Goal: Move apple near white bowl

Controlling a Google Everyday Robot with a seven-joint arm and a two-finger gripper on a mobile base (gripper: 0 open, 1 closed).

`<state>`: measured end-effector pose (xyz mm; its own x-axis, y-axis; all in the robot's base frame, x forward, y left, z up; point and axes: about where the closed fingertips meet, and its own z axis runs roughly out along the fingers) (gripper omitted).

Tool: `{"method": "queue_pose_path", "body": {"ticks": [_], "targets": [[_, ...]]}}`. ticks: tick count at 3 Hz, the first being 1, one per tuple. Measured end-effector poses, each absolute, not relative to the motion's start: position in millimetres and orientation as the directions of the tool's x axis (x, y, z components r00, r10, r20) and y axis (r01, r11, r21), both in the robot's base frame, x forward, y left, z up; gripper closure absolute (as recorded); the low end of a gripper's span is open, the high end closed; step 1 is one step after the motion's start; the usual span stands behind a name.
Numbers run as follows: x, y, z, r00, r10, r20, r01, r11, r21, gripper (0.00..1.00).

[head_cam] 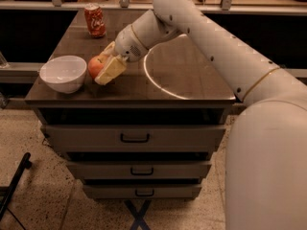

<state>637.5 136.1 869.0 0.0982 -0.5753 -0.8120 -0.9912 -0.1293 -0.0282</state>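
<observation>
The apple (96, 66) is round and red-orange, low over the dark tabletop, just right of the white bowl (63, 73). My gripper (104, 64) is opening around the apple, with one pale finger (111, 70) in front of it and the other behind. The bowl is glossy white and stands near the table's front left corner. The apple sits almost against the bowl's right side. I cannot tell whether the apple rests on the table.
A red soda can (95, 20) stands at the back left of the dark table (192, 80). Drawers (134, 138) sit below the tabletop. My white arm (216, 47) reaches across from the right. A light ring reflects on the table's middle.
</observation>
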Motion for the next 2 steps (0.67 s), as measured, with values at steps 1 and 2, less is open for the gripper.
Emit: {"method": "queue_pose_path", "body": {"ticks": [1,2], "targets": [[636.6,138.3,864.3,0.099,-0.578,-0.81,-0.991,-0.135,-0.025,0.44],[636.4,137.3,855.1,0.101,-0.586,-0.804,-0.99,-0.139,-0.023,0.21]]}}
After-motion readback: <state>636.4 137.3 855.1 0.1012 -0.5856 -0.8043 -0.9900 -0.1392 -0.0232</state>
